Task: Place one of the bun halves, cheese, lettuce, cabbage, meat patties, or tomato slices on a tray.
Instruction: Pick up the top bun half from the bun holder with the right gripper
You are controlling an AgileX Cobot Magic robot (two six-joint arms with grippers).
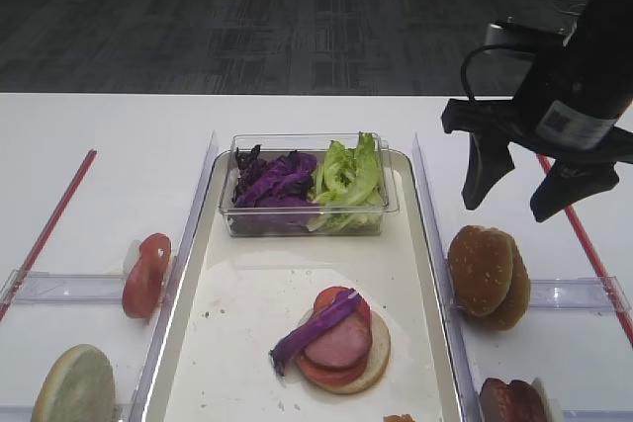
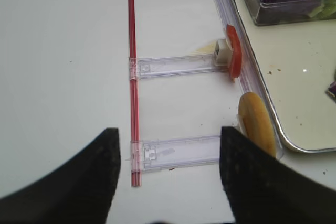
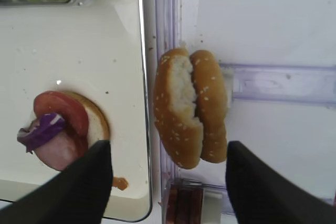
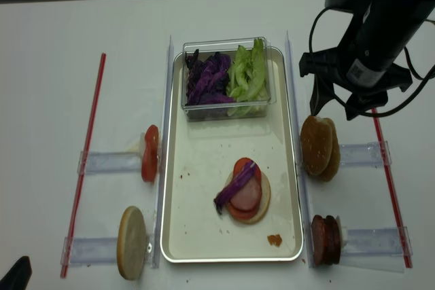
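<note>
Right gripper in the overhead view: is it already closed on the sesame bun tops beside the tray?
No, the right gripper hangs open above the bun halves, clear of them.

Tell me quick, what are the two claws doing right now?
Right gripper: open, empty, hanging above the bun halves.
Left gripper: open, empty, over the table.
</note>
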